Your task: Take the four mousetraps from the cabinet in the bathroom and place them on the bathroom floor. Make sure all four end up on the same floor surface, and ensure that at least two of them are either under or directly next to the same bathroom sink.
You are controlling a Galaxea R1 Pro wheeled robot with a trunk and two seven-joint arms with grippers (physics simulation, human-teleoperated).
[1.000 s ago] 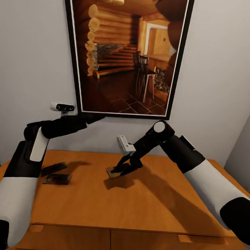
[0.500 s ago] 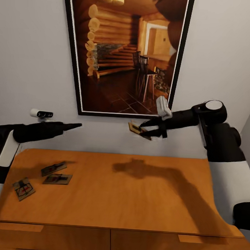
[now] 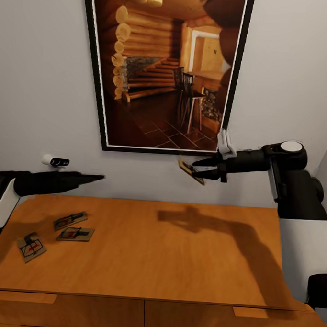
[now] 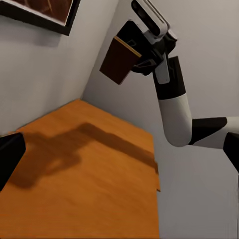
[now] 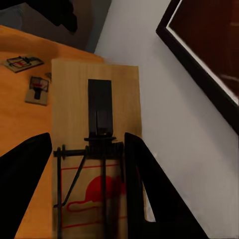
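Note:
My right gripper (image 3: 199, 168) is shut on one mousetrap (image 3: 191, 170), holding it tilted in the air in front of the wall, well above the orange-brown cabinet (image 3: 153, 259). In the right wrist view the mousetrap (image 5: 94, 149) sits between the two dark fingers (image 5: 25, 184). Three more mousetraps lie on the cabinet top at its left end: one (image 3: 70, 220), one (image 3: 75, 234) and one (image 3: 31, 246). My left gripper (image 3: 99, 178) hovers above them, open and empty. From the left wrist camera, the held mousetrap (image 4: 119, 62) hangs in the right gripper (image 4: 142, 55).
A large framed picture (image 3: 163, 67) hangs on the grey wall behind the cabinet. Drawer fronts (image 3: 188, 323) run along the cabinet's near edge. A side wall closes in at the right (image 3: 325, 181).
My right arm has lifted its mousetrap off the cabinet top and swung it up and right. The left arm has drawn back left, uncovering a third mousetrap.

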